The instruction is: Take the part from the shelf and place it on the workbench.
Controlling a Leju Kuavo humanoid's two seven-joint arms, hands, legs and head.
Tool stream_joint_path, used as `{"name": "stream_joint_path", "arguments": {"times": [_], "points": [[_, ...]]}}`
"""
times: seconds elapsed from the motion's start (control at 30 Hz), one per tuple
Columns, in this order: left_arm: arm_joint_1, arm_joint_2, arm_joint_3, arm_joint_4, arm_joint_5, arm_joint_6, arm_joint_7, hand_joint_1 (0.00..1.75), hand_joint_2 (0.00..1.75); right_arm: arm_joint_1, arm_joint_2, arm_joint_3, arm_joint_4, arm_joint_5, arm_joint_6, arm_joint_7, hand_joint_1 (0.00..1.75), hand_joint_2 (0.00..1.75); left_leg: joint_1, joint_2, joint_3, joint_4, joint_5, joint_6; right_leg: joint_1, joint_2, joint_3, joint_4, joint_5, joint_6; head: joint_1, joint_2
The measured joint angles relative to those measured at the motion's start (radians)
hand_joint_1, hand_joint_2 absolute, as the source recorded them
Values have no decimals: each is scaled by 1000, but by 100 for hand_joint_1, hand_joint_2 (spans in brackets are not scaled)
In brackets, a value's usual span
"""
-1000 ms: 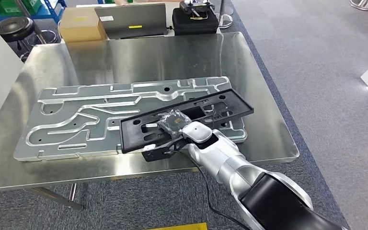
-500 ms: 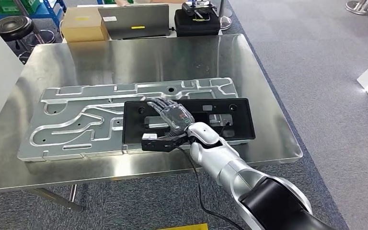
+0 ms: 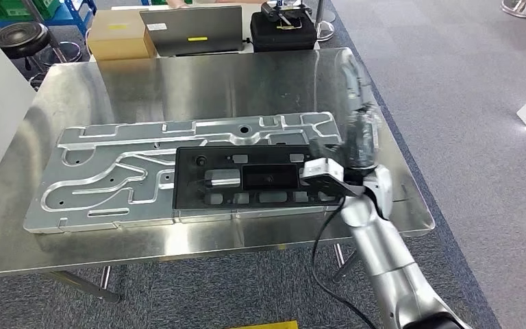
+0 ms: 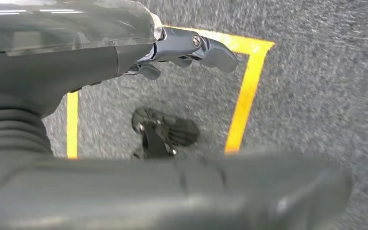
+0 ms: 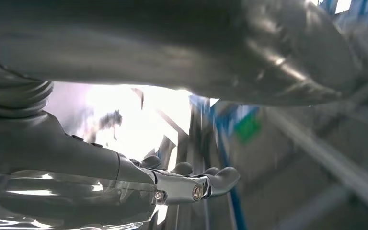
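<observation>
The black plastic part [image 3: 260, 177] lies flat on the large machined aluminium plate [image 3: 109, 171], which rests on the steel workbench [image 3: 178, 82]. My right hand [image 3: 361, 133] is raised above the part's right end, blurred, fingers pointing mostly upward and holding nothing. In the right wrist view the right hand [image 5: 191, 184] has its fingers apart from the thumb with nothing between them. My left hand [image 4: 187, 45] hangs over the grey floor, fingers loosely extended and empty.
At the workbench's far edge stand a cardboard box [image 3: 118, 38], a grey laptop-like case [image 3: 192, 29] and a black case [image 3: 281, 31]. A black stool [image 3: 19, 38] stands at the far left. Yellow floor tape [image 4: 242, 96] runs below the left hand.
My right hand has let go of the black part, lifted and swung to the right. The part has gone from tilted in the hand to lying flat on the aluminium plate.
</observation>
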Motion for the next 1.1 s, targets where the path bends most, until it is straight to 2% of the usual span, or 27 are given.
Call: {"name": "stream_joint_path", "arguments": {"times": [0.03, 0.13, 0.17, 0.2, 0.23, 0.27, 0.33, 0.37, 0.47, 0.5, 0.53, 0.57, 0.63, 0.67, 0.7, 0.73, 0.77, 0.83, 0.87, 0.9, 0.97, 1.0, 1.03, 1.1], "points": [[2, 0, 5, 0, 5, -3, -4, 0, 0, 33, -17, -30, -55, 1, -15, 0, 0, 0, -1, 3, -12, 34, -23, -3, -4, -2, 5, -6, 1, -4, 0, 0], [7, -2, 16, 0, 13, -7, -11, 0, 0, 122, -60, -107, -182, -6, -27, 0, 0, 0, 4, 8, -95, 221, -116, -10, -4, -4, 10, -8, -1, -10, 0, 0], [9, -2, 18, 0, 17, -8, -13, 0, 0, 150, -72, -128, -213, -6, -32, 4, 0, 0, 4, 8, -113, 259, -125, -12, -4, -2, 10, -7, -3, -10, 0, 0], [9, -2, 21, 0, 21, -10, -14, 0, 0, 183, -82, -153, -242, -8, -40, 11, 0, 0, 4, 8, -112, 257, -112, -13, -4, 0, 12, -5, -4, -9, 0, 0], [10, -2, 25, 0, 25, -11, -15, 0, 0, 225, -93, -185, -271, -19, -46, 14, 0, 0, 5, 8, -91, 217, -83, -11, -4, 1, 15, -3, -7, -6, 0, 0], [10, -2, 29, 0, 27, -12, -16, 0, 0, 277, -104, -228, -300, -43, -44, 10, 0, 0, 5, 7, -56, 145, -46, -8, -4, 0, 20, 0, -11, -2, 0, 0], [13, -2, 36, 0, 29, -13, -16, 0, 0, 392, -116, -338, -342, -115, -9, -28, 0, 0, 3, 5, 5, 23, -1, 1, -1, -6, 23, 6, -17, 8, 0, 0], [16, -2, 38, 0, 28, -13, -15, 0, 0, 448, -116, -399, -353, -142, 21, -56, 0, 0, 1, 3, 18, -5, 6, 6, 1, -8, 22, 8, -18, 12, 0, 0], [24, -3, 42, 0, 24, -15, -13, 0, 0, 583, -92, -566, -359, -148, 99, -111, 0, 0, -1, 4, 17, -15, 11, 22, -1, -7, 20, 9, -17, 27, 0, 0], [24, -4, 42, 0, 23, -15, -13, 0, 0, 615, -82, -607, -358, -140, 110, -117, 0, 0, -1, 6, 16, -19, 17, 30, -3, -5, 17, 18, -30, 33, 0, 0], [24, -5, 43, 0, 22, -16, -13, 0, 0, 641, -73, -640, -357, -132, 114, -120, 0, 0, 0, 9, 12, -24, 23, 38, -5, -3, 7, 44, -57, 38, 0, 0], [23, -5, 43, 0, 22, -16, -14, 0, 0, 660, -65, -666, -355, -125, 114, -122, 0, 0, 1, 11, 7, -26, 29, 43, -8, -1, -11, 90, -96, 43, 0, 0], [22, -5, 43, 0, 22, -17, -15, 0, 0, 683, -52, -705, -351, -112, 118, -122, 0, 0, -2, 15, -9, -26, 40, 47, -12, 0, -58, 221, -178, 52, 0, 0], [21, -6, 43, 0, 21, -17, -15, 0, 0, 690, -44, -723, -348, -102, 125, -119, 0, 0, -3, 17, -19, -25, 47, 47, -14, 0, -70, 270, -199, 55, 0, 0], [21, -6, 43, 0, 20, -18, -15, 0, 0, 695, -34, -741, -344, -87, 138, -112, 0, 0, -4, 18, -29, -24, 54, 46, -16, 0, -64, 286, -199, 56, 0, 0], [21, -6, 43, 0, 19, -18, -16, 0, 0, 696, -22, -760, -336, -67, 154, -105, 0, 0, -4, 19, -39, -23, 61, 44, -16, 0, -38, 261, -181, 56, 0, 0], [20, -6, 43, 0, 18, -19, -17, 0, 0, 694, -10, -781, -322, -42, 170, -98, 0, 0, -5, 20, -48, -23, 69, 42, -17, 0, 8, 200, -153, 55, 0, 0], [18, -6, 43, 0, 15, -19, -20, 0, 0, 683, 13, -834, -271, 17, 186, -98, 0, 0, -5, 19, -58, -22, 84, 34, -14, 0, 112, 51, -121, 47, 0, 0], [17, -7, 43, 0, 14, -20, -20, 0, 0, 674, 21, -867, -233, 50, 184, -103, 0, 0, -6, 19, -59, -23, 92, 29, -12, 0, 144, 2, -116, 41, 0, 0], [16, -7, 43, 0, 12, -20, -18, 0, 0, 662, 27, -907, -184, 86, 176, -109, 0, 0, -5, 18, -59, -24, 99, 23, -8, 1, 159, -24, -116, 35, 0, 0], [17, -7, 44, 0, 9, -19, -13, 0, 0, 640, 32, -990, -74, 149, 150, -116, 0, 0, -4, 17, -60, -29, 113, 10, -5, 0, 152, -32, -103, 21, 0, 0], [18, -7, 45, 0, 8, -18, -10, 0, 0, 633, 32, -1027, -22, 169, 137, -118, 0, 0, -4, 16, -66, -23, 103, 5, -7, -2, 144, -35, -93, 13, 0, 0], [20, -7, 46, 0, 8, -16, -8, 0, 0, 628, 33, -1055, 21, 182, 127, -119, 0, 0, -3, 15, -75, -4, 76, 1, -9, -4, 134, -37, -82, 5, 0, 0], [22, -7, 48, 0, 7, -13, -4, 0, 0, 618, 35, -1100, 97, 211, 116, -121, 0, 0, -2, 14, -104, 91, -26, -4, -10, -6, 106, -37, -58, -5, 0, 0]]}}
